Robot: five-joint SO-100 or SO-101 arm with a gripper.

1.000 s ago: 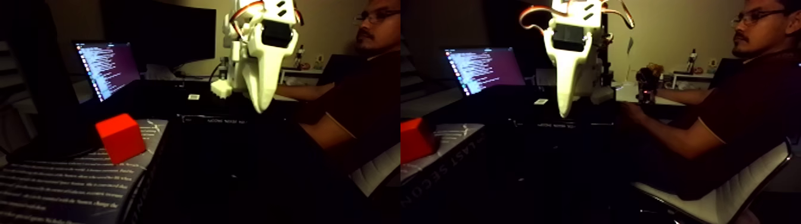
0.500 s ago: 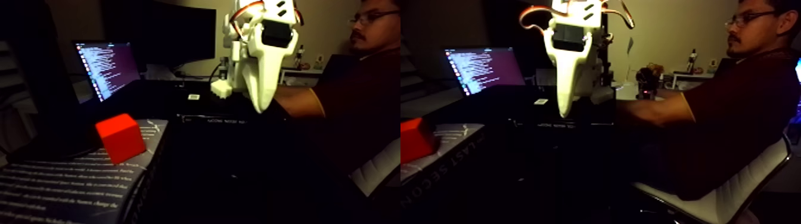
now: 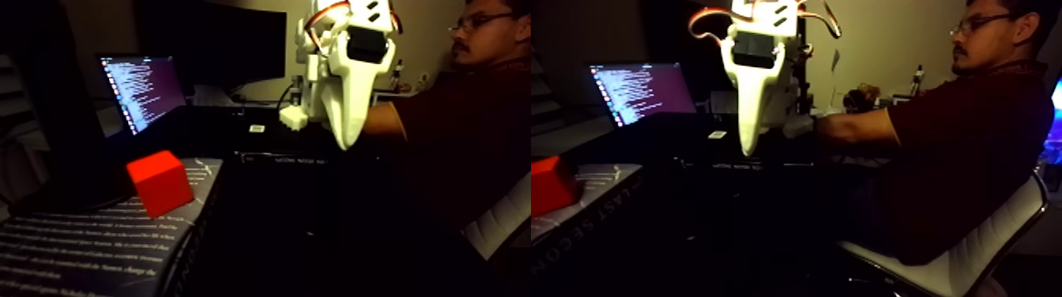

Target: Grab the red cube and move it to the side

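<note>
Nearest the camera in the fixed view, at lower left, a dark book (image 3: 87,245) with lines of pale print lies flat, and the red cube (image 3: 160,182) sits on its far end, one corner turned toward the lens, nothing touching it. Beyond the book's edge the surface drops into shadow, with a dark slab bearing a line of small lettering (image 3: 280,158). Above that hangs the white gripper (image 3: 344,142), pointing straight down; its fingers read as one tapering blade with no gap visible between them, so they look pressed together with nothing held, though the angle leaves some doubt. The relation that matters is plain: the cube lies to the gripper's left in this view, lower, nearer the camera and well apart from it. Whether the cube's place on the book is its start or its set-aside spot cannot be settled. Behind the arm a lit laptop (image 3: 142,88) shows text, a dark monitor (image 3: 213,43) stands further back, and a seated person (image 3: 466,118) reaches a forearm toward the desk.
</note>
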